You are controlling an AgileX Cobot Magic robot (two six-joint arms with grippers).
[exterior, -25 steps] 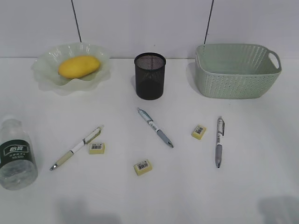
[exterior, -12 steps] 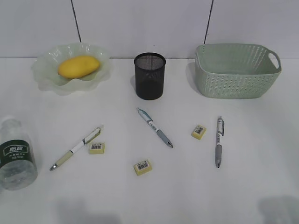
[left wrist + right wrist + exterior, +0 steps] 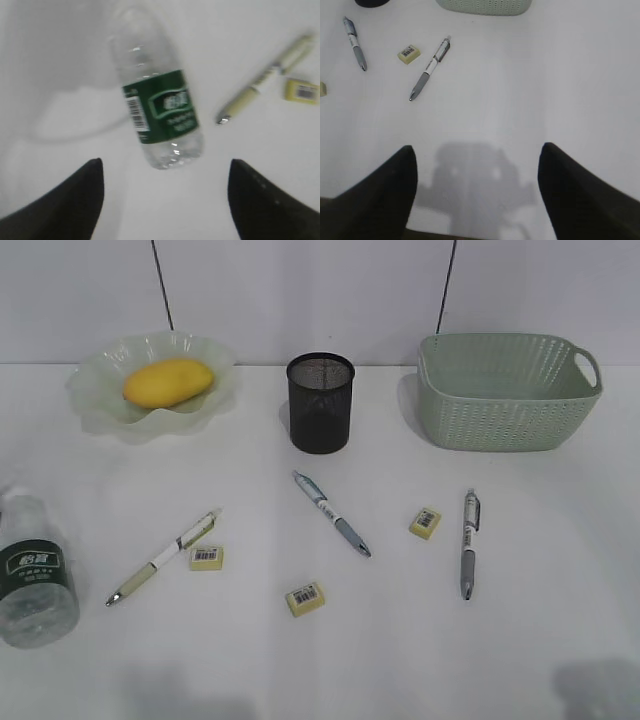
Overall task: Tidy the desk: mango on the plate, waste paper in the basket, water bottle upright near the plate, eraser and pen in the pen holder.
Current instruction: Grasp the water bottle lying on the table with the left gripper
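The mango [image 3: 168,381] lies in the plate [image 3: 100,400] at the back left. At the left edge of the desk [image 3: 400,640] the water bottle [image 3: 35,575] lies on its side, cap pointing away. In the left wrist view the bottle [image 3: 160,112] lies just beyond my left gripper [image 3: 165,200], which is open and empty. Three pens [image 3: 163,557] [image 3: 332,513] [image 3: 468,542] and three erasers [image 3: 207,558] [image 3: 305,598] [image 3: 426,522] lie in front of the pen holder [image 3: 320,402]. My right gripper [image 3: 477,195] hangs open over bare desk. The basket [image 3: 508,390] stands back right. No waste paper shows.
Neither arm shows in the exterior view, only shadows at the front edge. The left wrist view also takes in a pen [image 3: 265,77] and an eraser [image 3: 301,91] right of the bottle. Two pens [image 3: 430,67] [image 3: 355,43] and an eraser [image 3: 409,54] lie far ahead of the right gripper.
The water bottle is still in place. Everything else on the desk stays where it was.
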